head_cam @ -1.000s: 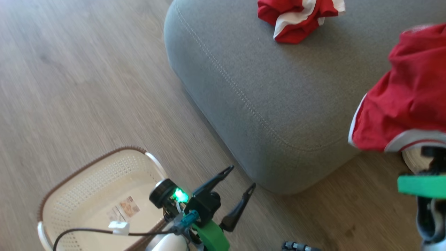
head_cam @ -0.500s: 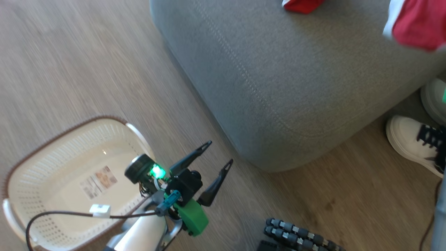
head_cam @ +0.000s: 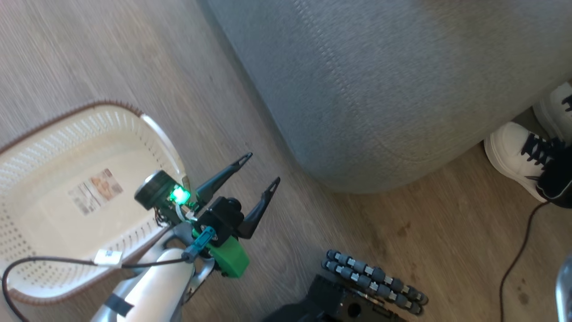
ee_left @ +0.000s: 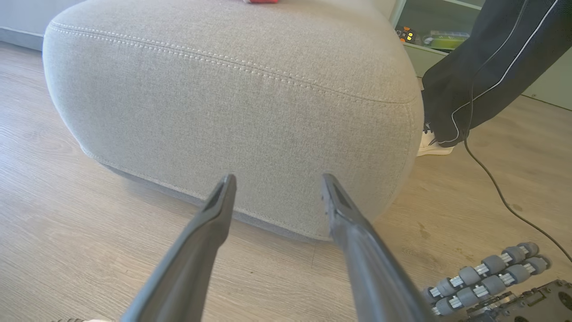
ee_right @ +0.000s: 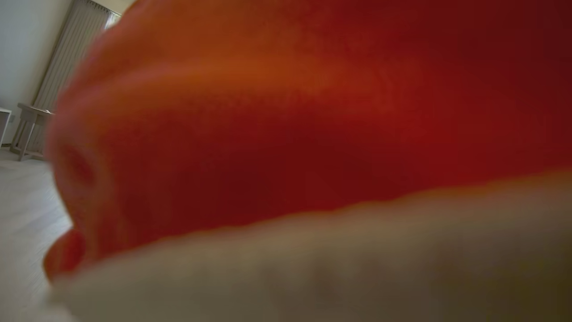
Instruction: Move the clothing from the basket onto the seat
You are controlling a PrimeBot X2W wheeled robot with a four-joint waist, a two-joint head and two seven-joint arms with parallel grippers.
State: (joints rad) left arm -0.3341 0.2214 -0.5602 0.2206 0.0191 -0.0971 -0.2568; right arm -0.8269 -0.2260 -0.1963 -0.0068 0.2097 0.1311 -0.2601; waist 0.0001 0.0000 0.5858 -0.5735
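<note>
The cream basket (head_cam: 89,129) stands on the floor at the left, nothing in it but the paper label (head_cam: 96,191) on its bottom. My left gripper (head_cam: 262,167) hovers open and empty just right of the basket, pointing at the grey seat (head_cam: 380,89). In the left wrist view the gripper (ee_left: 278,179) faces the seat's (ee_left: 232,103) rounded side, and a sliver of red clothing (ee_left: 260,1) lies on top. Another piece of red clothing (ee_right: 313,112) with a white band presses against the right wrist camera and hides my right gripper's fingers.
A person stands close at the right of the seat: white shoes (head_cam: 509,154) and a dark trouser leg (ee_left: 482,67). A thin black cable (head_cam: 518,259) trails over the wooden floor. My base's grey rollers (head_cam: 373,281) sit at the bottom.
The head camera has swung, so the whole picture has shifted. The red garment held up at the right has left the head view, as has the one on the seat. The left gripper stays open.
</note>
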